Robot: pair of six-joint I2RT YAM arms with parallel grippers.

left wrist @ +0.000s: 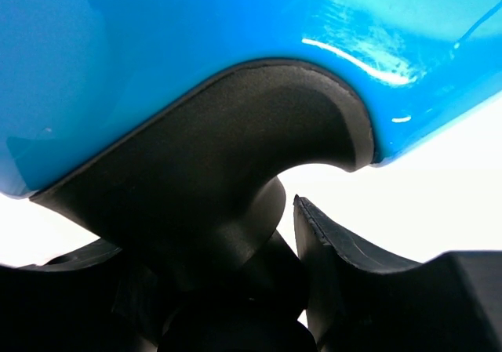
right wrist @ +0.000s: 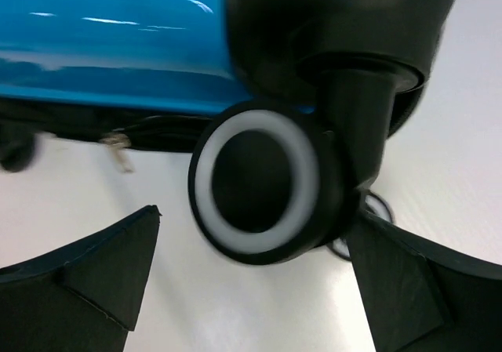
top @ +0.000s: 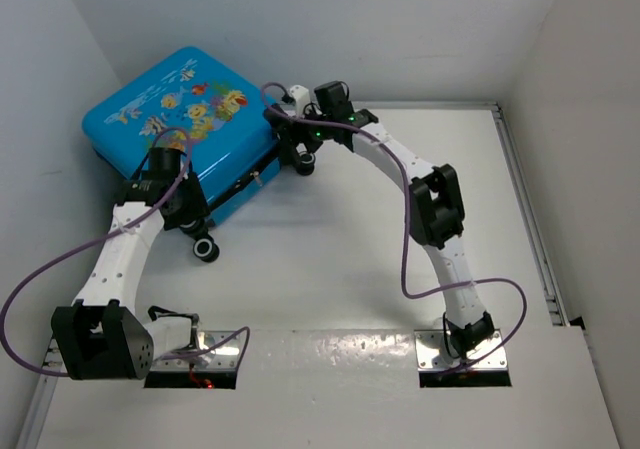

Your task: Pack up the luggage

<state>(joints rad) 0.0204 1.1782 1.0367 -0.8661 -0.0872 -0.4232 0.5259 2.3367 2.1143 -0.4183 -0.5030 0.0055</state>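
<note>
shut blue luggage [top: 170,109], contents hidden

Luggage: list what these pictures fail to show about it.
- Inside of the luggage: top view, the lid covers it.
- Zipper pull: right wrist view, blurred and small; whether it is fully zipped is unclear.
- Left fingers: left wrist view, the wheel mount fills the frame; cannot tell whether they grip it.
- Far side: top view, hidden behind the shell itself.
</note>
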